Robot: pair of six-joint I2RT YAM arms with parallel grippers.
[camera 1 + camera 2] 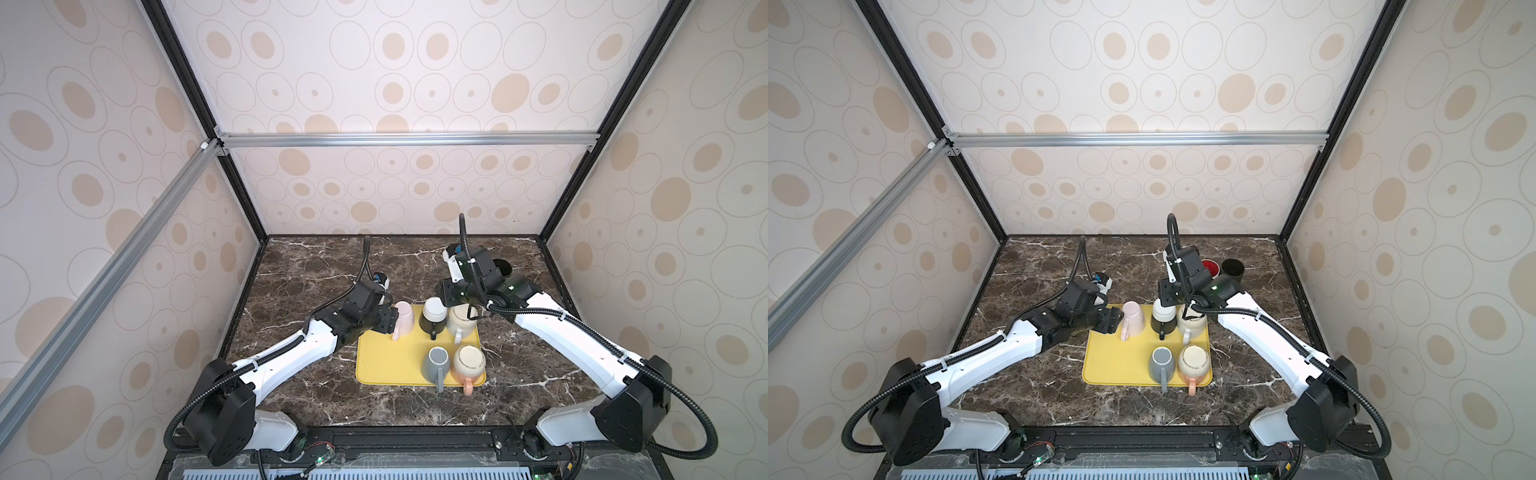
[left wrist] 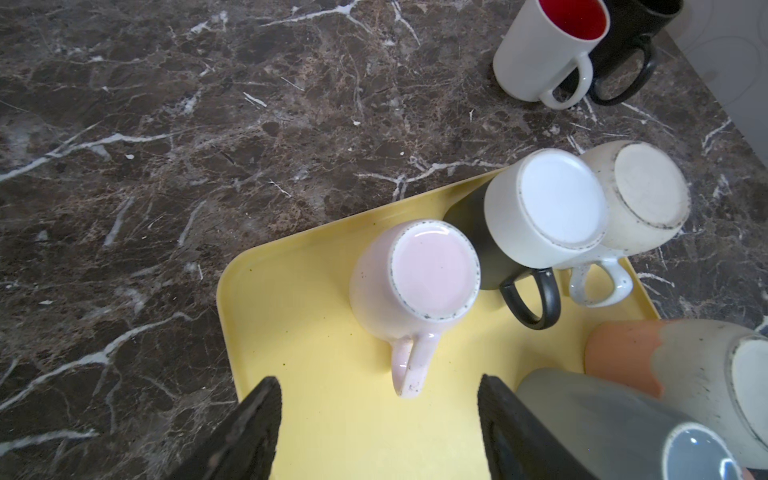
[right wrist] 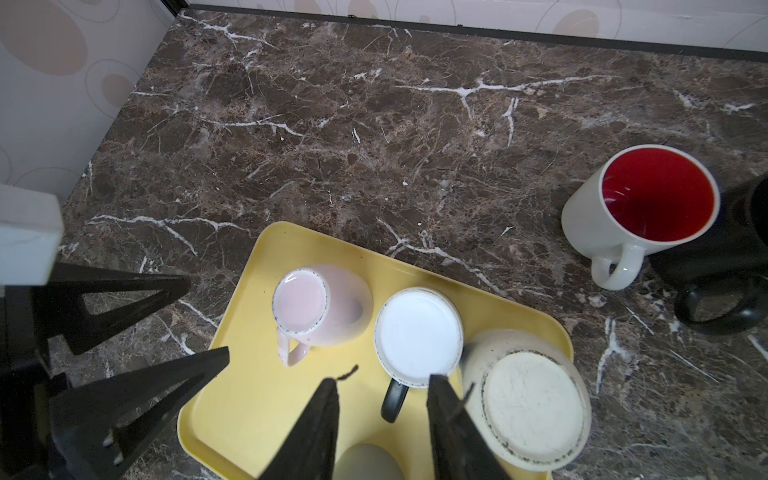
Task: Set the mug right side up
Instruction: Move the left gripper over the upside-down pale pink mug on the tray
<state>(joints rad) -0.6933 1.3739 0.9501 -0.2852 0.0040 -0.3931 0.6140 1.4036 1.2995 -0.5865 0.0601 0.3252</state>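
Several mugs stand upside down on a yellow tray [image 1: 384, 368]. The pink mug [image 1: 404, 318] [image 2: 419, 282] is at the tray's back left, its handle [image 2: 409, 365] pointing at my left gripper [image 2: 378, 415]. That gripper is open, its fingers [image 2: 257, 419] straddling empty tray just short of the handle's tip. My right gripper [image 3: 382, 403] hovers open above the black mug with a white base [image 3: 417, 332] [image 1: 433, 316]. That mug's handle lies below the gap, untouched.
On the tray also stand, upside down, a cream speckled mug [image 1: 460, 322], a grey mug [image 1: 436, 365] and an orange-and-cream mug [image 1: 468, 365]. A white mug with a red inside [image 3: 636, 216] and a black mug [image 1: 1232, 268] stand upright at the back right.
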